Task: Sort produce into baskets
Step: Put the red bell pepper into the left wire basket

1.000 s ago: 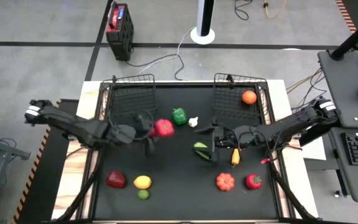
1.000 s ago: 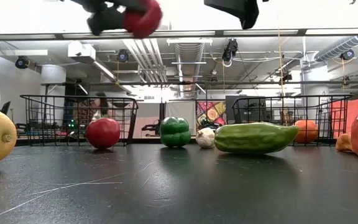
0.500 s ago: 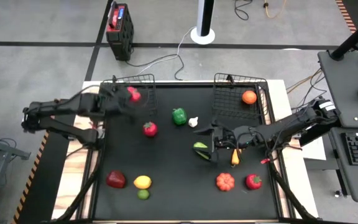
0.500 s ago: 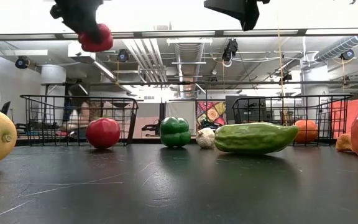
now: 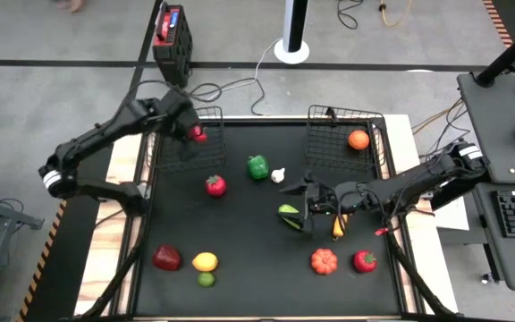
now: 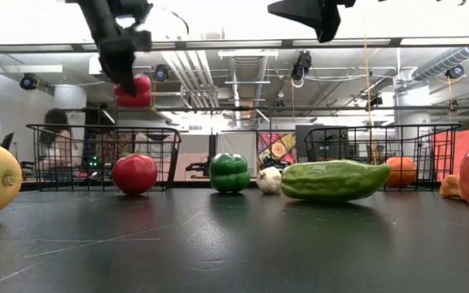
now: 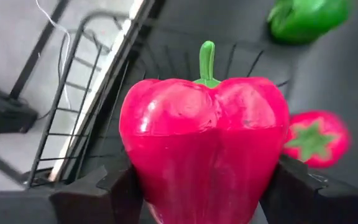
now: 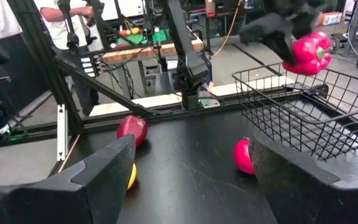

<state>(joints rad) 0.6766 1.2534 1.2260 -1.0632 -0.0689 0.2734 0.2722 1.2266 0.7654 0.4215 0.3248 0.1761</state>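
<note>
My left gripper (image 5: 195,134) is shut on a red bell pepper (image 7: 204,143) and holds it above the left wire basket (image 5: 173,148). It also shows in the low view (image 6: 133,91) and the right wrist view (image 8: 306,50). My right gripper (image 5: 304,207) is open and empty, hovering over a green cucumber (image 5: 288,213) that lies on the black table. The right basket (image 5: 329,152) holds an orange (image 5: 358,139). My left gripper pinches the red pepper's body between its two fingers (image 7: 120,186), one on each side, at the end opposite the green stem (image 7: 207,59). The fingers come from above, pointing down. The pepper hangs below them (image 6: 133,91), lifted clear above the basket.
On the table lie a tomato (image 5: 215,185), a green pepper (image 5: 257,166), a white garlic (image 5: 278,175), a yellow-orange piece (image 5: 338,225), an orange pumpkin (image 5: 324,261), a red piece (image 5: 365,260), a dark red apple (image 5: 167,258), a lemon (image 5: 205,261) and a lime (image 5: 206,279).
My left gripper has carried the red pepper from the middle of the table toward the far left, to above the left basket, and the arm has swung round. The pepper stays clear of the table. The tomato that the gripper hid in the high view now shows.
</note>
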